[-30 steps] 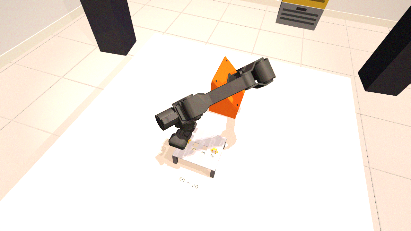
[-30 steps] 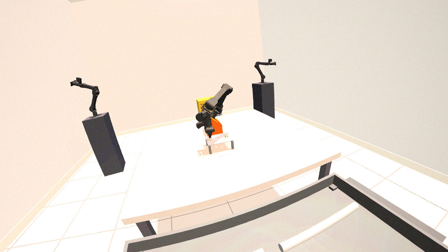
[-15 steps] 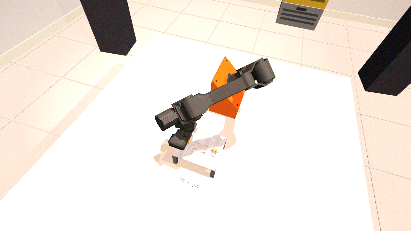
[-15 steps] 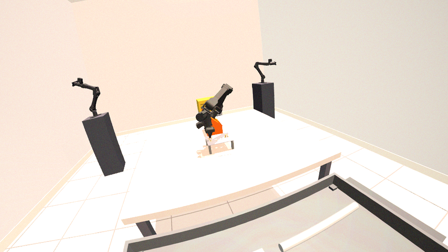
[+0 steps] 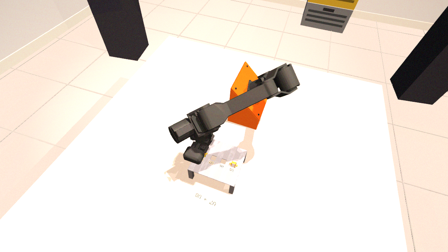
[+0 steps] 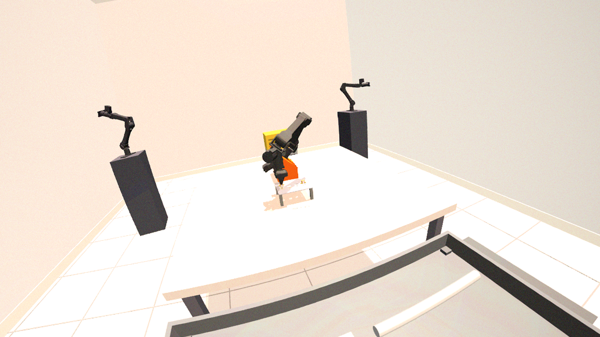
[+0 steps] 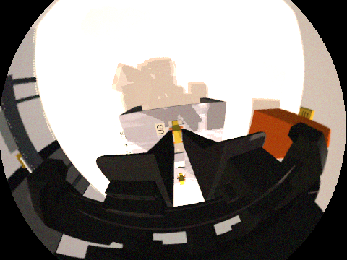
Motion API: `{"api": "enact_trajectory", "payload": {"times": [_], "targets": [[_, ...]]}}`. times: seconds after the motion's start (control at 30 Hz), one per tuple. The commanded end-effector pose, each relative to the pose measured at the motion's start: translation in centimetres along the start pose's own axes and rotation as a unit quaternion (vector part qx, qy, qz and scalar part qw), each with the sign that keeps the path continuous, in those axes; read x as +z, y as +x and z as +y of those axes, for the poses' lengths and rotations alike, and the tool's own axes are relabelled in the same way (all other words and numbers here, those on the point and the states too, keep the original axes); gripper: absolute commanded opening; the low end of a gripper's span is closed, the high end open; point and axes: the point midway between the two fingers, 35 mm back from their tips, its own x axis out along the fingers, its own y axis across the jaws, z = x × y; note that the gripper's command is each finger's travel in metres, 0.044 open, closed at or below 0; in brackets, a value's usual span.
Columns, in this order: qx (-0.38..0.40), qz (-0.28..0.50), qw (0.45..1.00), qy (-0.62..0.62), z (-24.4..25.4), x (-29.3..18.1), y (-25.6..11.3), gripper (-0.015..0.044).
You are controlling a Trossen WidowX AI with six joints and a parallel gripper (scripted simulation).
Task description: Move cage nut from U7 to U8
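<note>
1. Gripper point(image 5: 204, 155) point(image 6: 281, 186) point(image 7: 177, 134) points down over the U8 end of the rail plate point(image 5: 216, 172) point(image 6: 296, 188) point(image 7: 137, 126), its fingers clenched on the yellow cage nut point(image 5: 205, 154) point(image 7: 176, 137).
2. That nut is at U8, beside its label; I cannot tell whether it is seated square, and its wings below the plate are hidden.
3. Above, the arm point(image 5: 247, 100) point(image 6: 294, 130) reaches out from the orange base point(image 5: 242, 117) point(image 6: 291, 169) point(image 7: 271, 126), elbow raised and wrist bent downward. The wrist covers part of the U8 end from the top.
4. Hole U7 point(image 5: 214, 158) next to it is vacant, as is U6 point(image 5: 223, 161).
5. The other nut point(image 5: 233, 164) point(image 6: 302, 181) point(image 7: 181, 178) sits at U5, apart from the fingers.
6. The plate stands on short dark legs on the white table point(image 5: 281, 188) point(image 6: 318, 238) point(image 7: 235, 43).
7. Beyond the table's near edge, a gray tray point(image 6: 297, 297) contains a white rod point(image 6: 427, 303), lying at a slant.
</note>
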Motion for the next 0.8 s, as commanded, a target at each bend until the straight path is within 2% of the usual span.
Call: {"api": "enact_trajectory", "payload": {"times": [0.0, 0.77], "targets": [[0.000, -0.001, 1.000, -0.001, 0.14, -0.01, -0.06, 0.0026], [0.006, -0.001, 1.000, -0.001, 0.19, 0.00, -0.02, 0.0026]]}}
